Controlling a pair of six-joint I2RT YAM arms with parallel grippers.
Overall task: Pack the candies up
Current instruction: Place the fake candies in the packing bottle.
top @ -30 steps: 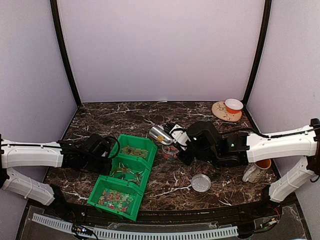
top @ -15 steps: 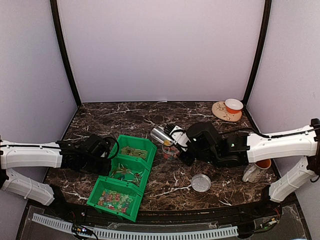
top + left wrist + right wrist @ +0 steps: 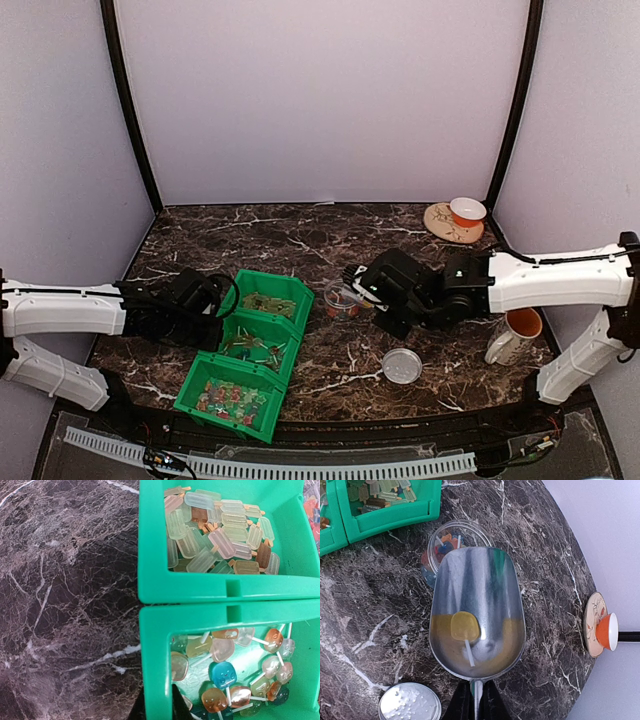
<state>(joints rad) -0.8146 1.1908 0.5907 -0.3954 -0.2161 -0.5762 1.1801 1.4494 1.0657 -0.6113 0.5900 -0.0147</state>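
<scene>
Candies [image 3: 445,542] lie in a small clear round jar [image 3: 436,530]. Over it, the right gripper [image 3: 476,700] clamps a silver metal scoop [image 3: 470,580]. Well left of the jar, the left gripper [image 3: 215,305] has its jaws together.

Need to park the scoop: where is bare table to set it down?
Bare marble runs along the back wall, beyond the green bins and jar, and between the bins and the loose lid. Crowded around the jar, under the right arm, and by the mug.
</scene>
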